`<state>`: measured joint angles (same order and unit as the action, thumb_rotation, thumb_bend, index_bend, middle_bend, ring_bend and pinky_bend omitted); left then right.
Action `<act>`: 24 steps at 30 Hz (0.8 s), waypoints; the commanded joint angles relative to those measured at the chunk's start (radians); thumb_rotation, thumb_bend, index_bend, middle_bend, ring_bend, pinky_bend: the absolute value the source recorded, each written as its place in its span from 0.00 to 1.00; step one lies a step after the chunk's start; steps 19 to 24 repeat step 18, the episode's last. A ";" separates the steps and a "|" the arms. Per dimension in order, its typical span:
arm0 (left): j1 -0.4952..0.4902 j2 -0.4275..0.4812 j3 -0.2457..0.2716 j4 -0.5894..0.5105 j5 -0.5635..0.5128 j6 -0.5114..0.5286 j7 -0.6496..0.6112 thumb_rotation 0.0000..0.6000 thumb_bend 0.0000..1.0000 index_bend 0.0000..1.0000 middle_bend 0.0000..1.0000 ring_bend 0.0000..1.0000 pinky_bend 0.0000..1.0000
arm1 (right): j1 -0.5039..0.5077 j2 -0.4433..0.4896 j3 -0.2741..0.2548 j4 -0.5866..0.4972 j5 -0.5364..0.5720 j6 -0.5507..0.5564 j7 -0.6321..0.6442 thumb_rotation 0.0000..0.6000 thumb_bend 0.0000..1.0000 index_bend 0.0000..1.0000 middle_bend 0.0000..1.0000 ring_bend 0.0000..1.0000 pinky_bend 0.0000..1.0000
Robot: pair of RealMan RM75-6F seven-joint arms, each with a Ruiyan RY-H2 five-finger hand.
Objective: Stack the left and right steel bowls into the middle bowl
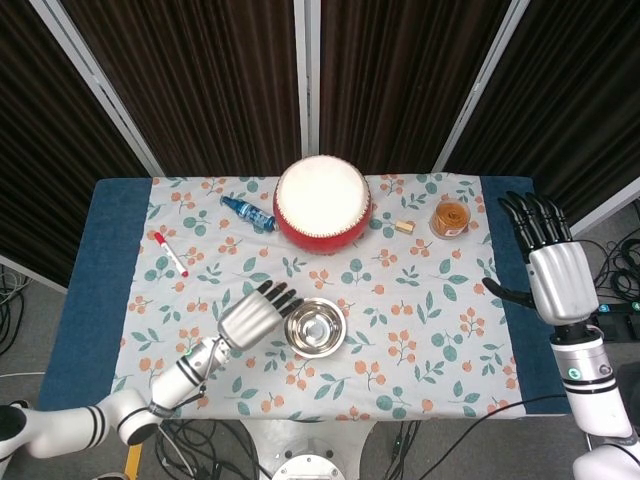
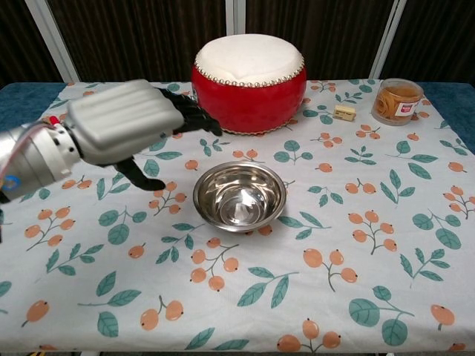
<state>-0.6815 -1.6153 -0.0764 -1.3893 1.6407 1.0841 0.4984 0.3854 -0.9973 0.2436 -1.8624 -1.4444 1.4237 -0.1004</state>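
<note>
The steel bowls [image 1: 315,327] [image 2: 240,197] sit nested as one stack in the middle of the floral tablecloth, showing a single rim. My left hand [image 1: 252,314] [image 2: 126,124] hovers just left of the stack, fingers spread and holding nothing. My right hand [image 1: 553,268] is raised over the table's right edge, fingers straight and apart, nothing in it; the chest view does not show it.
A red drum [image 1: 322,204] [image 2: 249,81] stands behind the bowls. A blue bottle [image 1: 247,212] lies left of the drum and a red marker [image 1: 170,254] further left. A jar [image 1: 451,218] [image 2: 396,101] and a small block [image 1: 404,227] sit at the back right.
</note>
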 commanded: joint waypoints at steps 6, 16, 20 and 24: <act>0.232 0.162 -0.040 -0.128 -0.209 0.243 -0.059 1.00 0.14 0.25 0.32 0.25 0.33 | -0.035 -0.030 -0.093 0.052 -0.061 -0.024 -0.074 1.00 0.00 0.00 0.04 0.00 0.00; 0.427 0.167 0.007 0.015 -0.214 0.451 -0.355 1.00 0.03 0.24 0.23 0.17 0.28 | -0.113 -0.189 -0.221 0.250 -0.101 -0.035 -0.186 1.00 0.00 0.00 0.02 0.00 0.00; 0.443 0.178 0.014 0.010 -0.210 0.459 -0.375 1.00 0.03 0.24 0.23 0.17 0.28 | -0.120 -0.200 -0.222 0.256 -0.104 -0.026 -0.187 1.00 0.00 0.00 0.02 0.00 0.00; 0.443 0.178 0.014 0.010 -0.210 0.459 -0.375 1.00 0.03 0.24 0.23 0.17 0.28 | -0.120 -0.200 -0.222 0.256 -0.104 -0.026 -0.187 1.00 0.00 0.00 0.02 0.00 0.00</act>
